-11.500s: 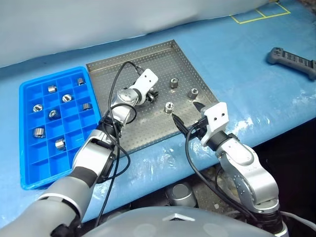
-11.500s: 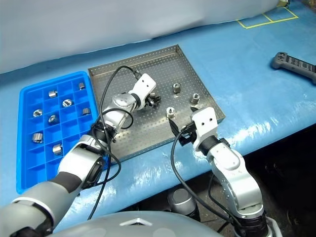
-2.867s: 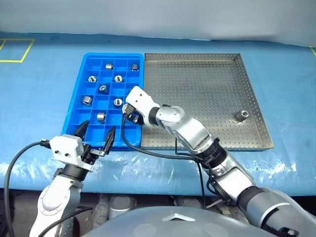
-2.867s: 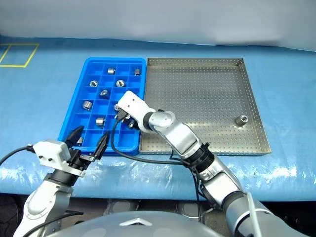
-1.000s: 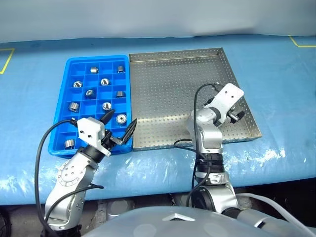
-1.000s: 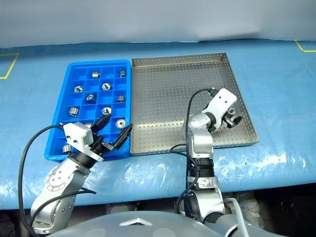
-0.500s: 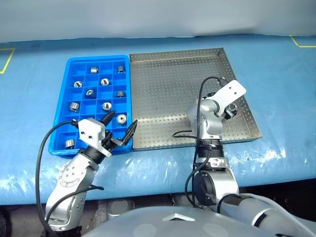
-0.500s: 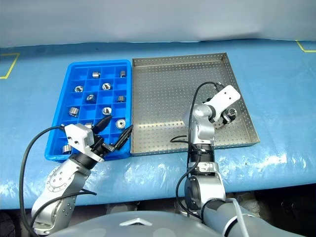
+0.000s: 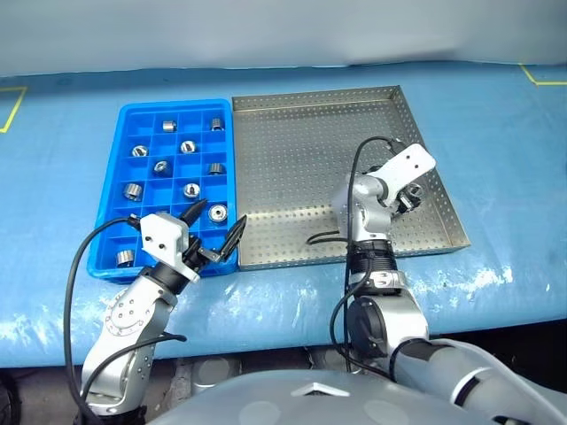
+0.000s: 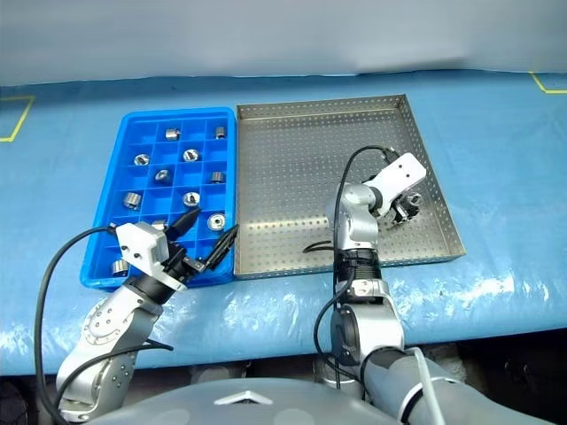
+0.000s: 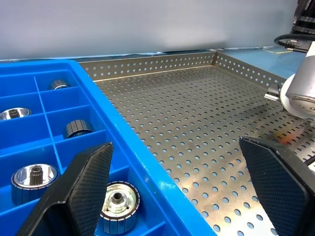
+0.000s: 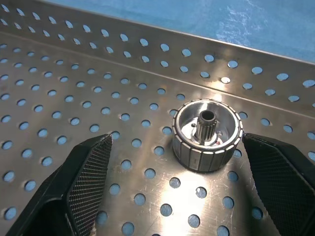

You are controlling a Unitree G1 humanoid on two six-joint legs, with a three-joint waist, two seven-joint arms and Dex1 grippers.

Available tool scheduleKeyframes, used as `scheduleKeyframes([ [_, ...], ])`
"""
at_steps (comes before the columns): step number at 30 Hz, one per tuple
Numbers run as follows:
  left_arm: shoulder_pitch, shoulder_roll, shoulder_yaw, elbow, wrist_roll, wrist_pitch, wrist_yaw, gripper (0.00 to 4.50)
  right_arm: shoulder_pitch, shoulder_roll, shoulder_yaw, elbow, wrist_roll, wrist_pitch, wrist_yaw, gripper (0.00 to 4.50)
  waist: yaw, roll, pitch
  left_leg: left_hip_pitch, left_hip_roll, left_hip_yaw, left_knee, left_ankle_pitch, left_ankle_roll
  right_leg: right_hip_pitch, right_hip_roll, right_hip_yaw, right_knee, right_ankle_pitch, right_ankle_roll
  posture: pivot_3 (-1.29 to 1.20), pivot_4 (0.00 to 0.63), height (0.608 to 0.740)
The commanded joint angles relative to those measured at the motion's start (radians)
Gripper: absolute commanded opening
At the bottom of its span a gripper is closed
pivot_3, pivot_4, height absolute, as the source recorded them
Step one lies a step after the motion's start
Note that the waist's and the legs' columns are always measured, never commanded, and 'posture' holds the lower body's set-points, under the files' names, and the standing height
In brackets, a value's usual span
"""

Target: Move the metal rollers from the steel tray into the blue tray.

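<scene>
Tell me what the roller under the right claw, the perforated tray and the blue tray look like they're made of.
Roller: bright polished metal, likely steel; mirror glints, grooved side, splined centre hole.
Steel tray: brushed sheet metal, probably stainless; dull grey sheen, fine scratches, punched round holes.
Blue tray: looks like moulded plastic; uniform glossy blue, rounded thin dividers.

A long bench (image 9: 53, 292) runs across the scene, covered in a pale blue glossy plastic sheet (image 9: 496, 142) that wrinkles and catches light along its near edge. Yellow tape lines (image 9: 11, 106) mark the covering at its far left corner, and another yellow tape corner (image 9: 542, 78) shows at the far right. Behind the bench hangs a plain grey-white backdrop (image 9: 283, 31). Dark floor (image 9: 532, 345) shows below the near edge.
</scene>
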Motion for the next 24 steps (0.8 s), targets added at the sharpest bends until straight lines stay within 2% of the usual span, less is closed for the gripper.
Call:
scheduleKeyframes([
  [1, 0.009, 0.001, 0.007, -0.017, -0.005, -0.016, -0.001, 4.50, -0.121, 0.101, -0.046, 0.035, 0.006, -0.049, -0.047, 4.48, 0.000, 0.000, 0.000, 0.000, 0.000, 0.000, 0.000, 0.000, 0.000, 0.000, 0.000, 0.000, 0.000, 0.000, 0.000, 0.03, 0.150, 0.740],
  [13, 0.018, -0.002, 0.005, -0.011, -0.003, -0.025, -0.001, 4.50, -0.183, 0.053, -0.110, 0.158, -0.002, -0.091, -0.103, 4.48, 0.001, 0.000, 0.000, 0.000, 0.000, 0.001, 0.000, 0.000, 0.000, 0.000, 0.000, 0.001, 0.000, 0.000, 0.000, 0.03, 0.150, 0.740],
  [24, 0.021, -0.003, 0.006, -0.006, -0.002, -0.031, -0.004, 4.50, -0.191, 0.033, -0.134, 0.169, -0.029, -0.085, -0.117, 4.48, 0.001, 0.001, 0.000, 0.000, 0.000, 0.001, 0.000, 0.000, 0.000, 0.000, 0.000, 0.001, 0.000, 0.000, 0.000, 0.03, 0.150, 0.740],
])
